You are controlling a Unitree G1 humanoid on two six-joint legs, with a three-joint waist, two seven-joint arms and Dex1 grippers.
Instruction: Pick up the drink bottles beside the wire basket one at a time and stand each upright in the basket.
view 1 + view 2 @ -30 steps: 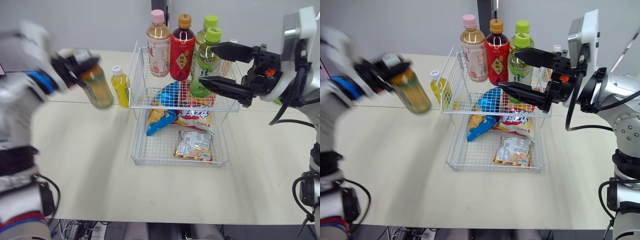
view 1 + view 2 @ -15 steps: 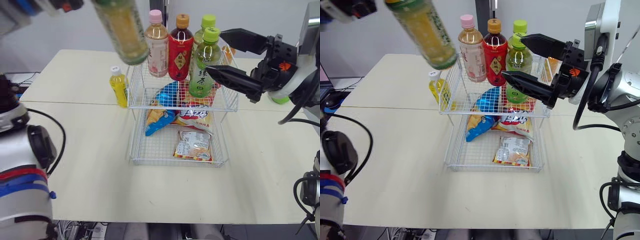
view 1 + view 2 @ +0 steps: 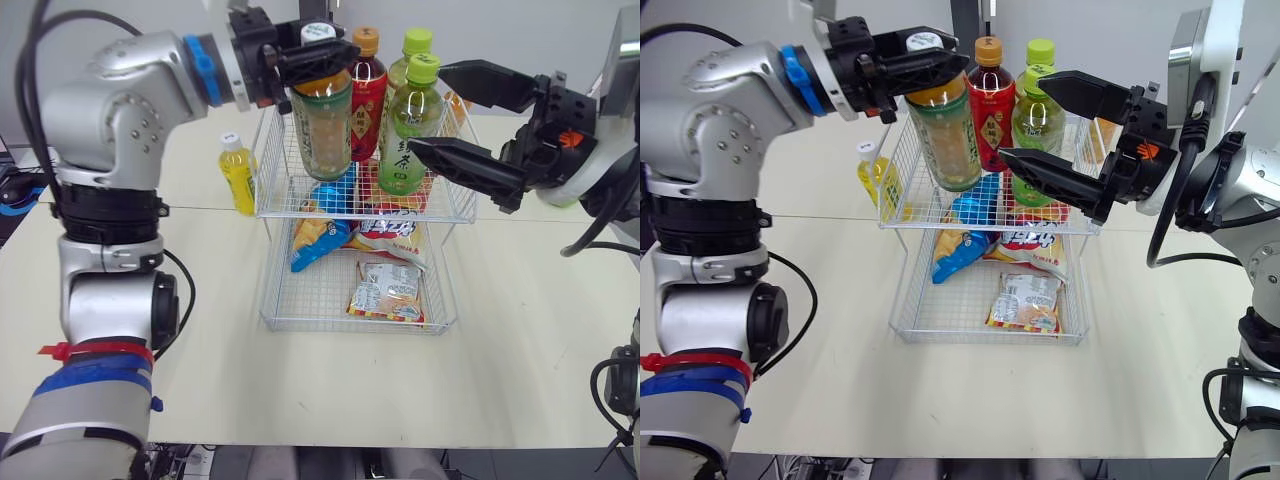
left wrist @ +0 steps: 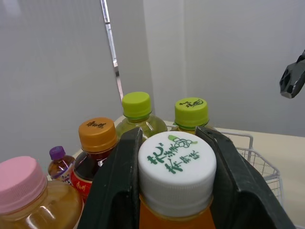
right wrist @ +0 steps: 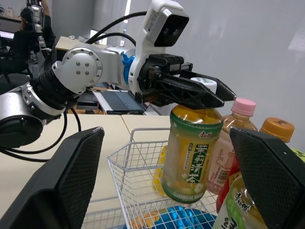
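Left tool (image 4: 174,143): clamped on white cap of tea bottle (image 3: 322,130), held upright over wire basket (image 3: 272,205) top tier. Right tool (image 3: 430,110): fingers apart, near green-capped bottle (image 3: 408,135).

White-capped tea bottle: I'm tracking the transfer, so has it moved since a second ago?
Yes. The left claw has carried the white-capped tea bottle from left of the small yellow bottle to the wire basket.
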